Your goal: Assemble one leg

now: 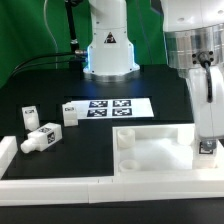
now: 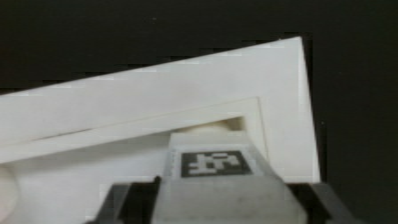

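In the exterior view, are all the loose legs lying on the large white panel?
No: three legs sit on the black table, left of the panel in that view.

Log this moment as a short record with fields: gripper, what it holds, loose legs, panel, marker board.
gripper: gripper low over the panel's corner at the exterior view's right
held part: a leg with a tag sticker, clamped between the fingers
loose legs: three on the black table: leg A, leg B, leg C, all at the exterior view's left
panel: large white panel with round holes, flat near the front rails
marker board: marker board, flat behind the panel
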`<state>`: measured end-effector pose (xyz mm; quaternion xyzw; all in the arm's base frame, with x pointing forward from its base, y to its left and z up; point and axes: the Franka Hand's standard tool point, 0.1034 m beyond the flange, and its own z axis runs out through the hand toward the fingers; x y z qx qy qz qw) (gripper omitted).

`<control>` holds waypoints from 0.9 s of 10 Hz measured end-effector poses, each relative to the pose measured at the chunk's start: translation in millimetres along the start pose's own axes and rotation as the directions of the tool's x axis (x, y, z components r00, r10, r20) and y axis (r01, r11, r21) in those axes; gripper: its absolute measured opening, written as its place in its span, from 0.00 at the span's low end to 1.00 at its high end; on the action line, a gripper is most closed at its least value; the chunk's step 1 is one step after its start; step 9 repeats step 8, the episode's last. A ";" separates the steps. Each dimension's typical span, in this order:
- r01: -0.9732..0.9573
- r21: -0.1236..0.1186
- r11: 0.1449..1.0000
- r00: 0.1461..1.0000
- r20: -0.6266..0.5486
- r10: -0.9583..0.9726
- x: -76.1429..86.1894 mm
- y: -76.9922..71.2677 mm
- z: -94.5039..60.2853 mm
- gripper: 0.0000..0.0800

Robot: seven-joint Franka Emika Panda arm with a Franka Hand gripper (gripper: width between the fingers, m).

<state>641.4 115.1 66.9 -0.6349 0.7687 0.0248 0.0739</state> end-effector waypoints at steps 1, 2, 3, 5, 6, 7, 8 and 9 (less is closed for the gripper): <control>0.004 0.000 1.000 1.000 0.000 -0.004 0.0 0.0 0.0 0.55; 0.032 0.000 0.999 0.999 0.000 -0.032 0.2 -0.1 -0.6 0.71; 0.122 0.000 0.993 0.993 0.003 -0.122 0.4 -1.7 -6.7 0.79; 0.220 0.023 0.975 0.975 0.015 -0.221 -0.7 -6.5 -30.7 0.81; 0.258 0.020 0.966 0.966 0.026 -0.259 -2.6 -8.6 -44.6 0.81; 0.274 0.025 0.961 0.961 0.032 -0.275 -3.3 -14.7 -54.7 0.81; 0.274 0.030 0.961 0.961 0.026 -0.275 -2.7 -13.5 -49.3 0.81; 0.274 0.030 0.961 0.961 0.026 -0.275 -2.7 -13.5 -49.3 0.81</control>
